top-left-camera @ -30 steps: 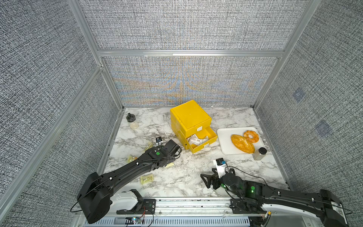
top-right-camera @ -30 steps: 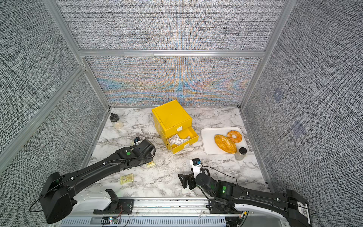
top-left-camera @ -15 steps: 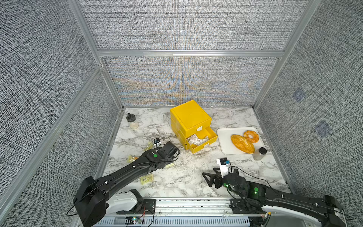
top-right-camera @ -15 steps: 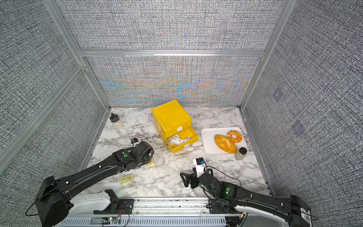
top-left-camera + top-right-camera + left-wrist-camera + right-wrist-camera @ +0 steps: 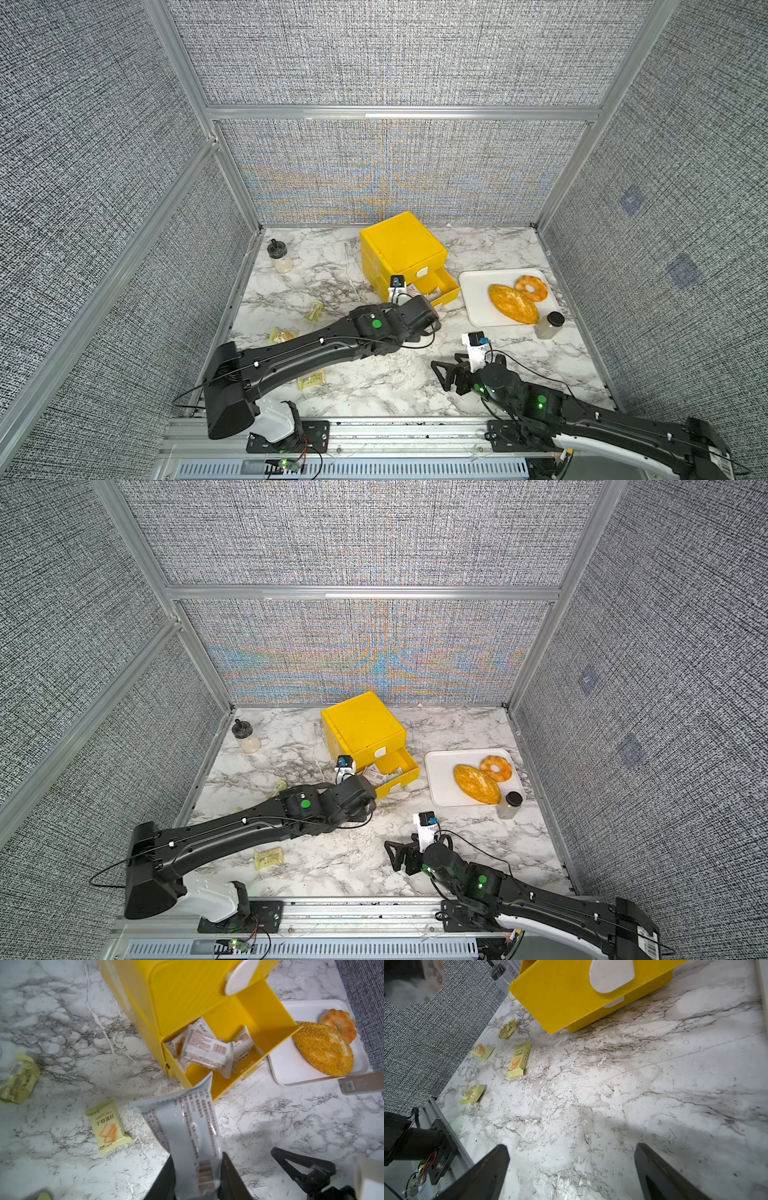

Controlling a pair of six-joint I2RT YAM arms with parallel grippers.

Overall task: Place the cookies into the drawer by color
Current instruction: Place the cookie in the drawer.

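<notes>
The left tool point(image 5: 197, 1169) grips a white packet point(image 5: 187, 1122) at 7 o'clock of the yellow box's point(image 5: 401, 249) open drawer point(image 5: 268, 1028). Pale yellow packets point(image 5: 519, 1059) lie on the desk point(image 5: 374, 386) at 8 o'clock. The right tool point(image 5: 571, 1167) gapes wide, empty.

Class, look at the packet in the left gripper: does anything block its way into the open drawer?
Nothing visible does. The white packet in the left gripper faces the open drawer, whose top is uncovered.
</notes>
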